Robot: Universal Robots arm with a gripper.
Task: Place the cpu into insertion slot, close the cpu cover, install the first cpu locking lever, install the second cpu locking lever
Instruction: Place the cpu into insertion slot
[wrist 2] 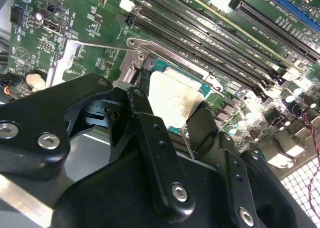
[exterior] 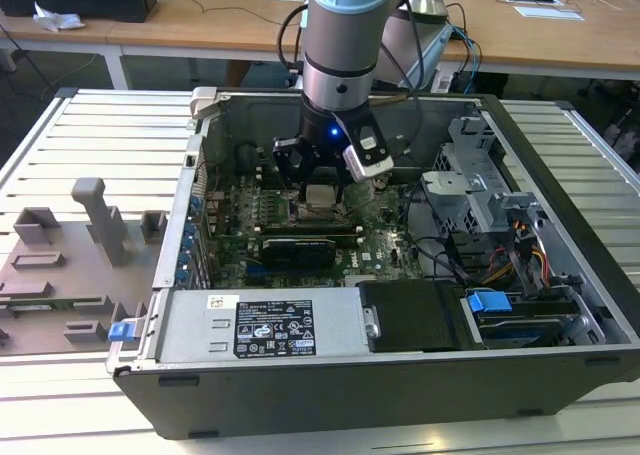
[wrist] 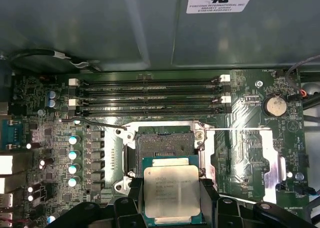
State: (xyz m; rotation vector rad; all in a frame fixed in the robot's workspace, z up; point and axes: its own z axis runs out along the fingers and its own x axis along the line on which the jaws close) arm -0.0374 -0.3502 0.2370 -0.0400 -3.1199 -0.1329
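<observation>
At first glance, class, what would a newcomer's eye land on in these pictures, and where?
The grey robot arm reaches down into the open computer case, mid exterior view. In the first wrist view its gripper clamps the silvery cpu by its edges, right beside the bare insertion slot, whose dark pin field lies uncovered.

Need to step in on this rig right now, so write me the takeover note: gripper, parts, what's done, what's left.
Gripper: shut on the pale silver-grey square cpu.
The cpu is held just off the square silver-rimmed insertion slot, whose dark pin field is bare; it is not seated.
The thin silver cpu cover frame is swung open beside the slot.
Done: cpu in grip at the slot.
Left: seat cpu, close cover, latch both thin wire locking levers.
</observation>
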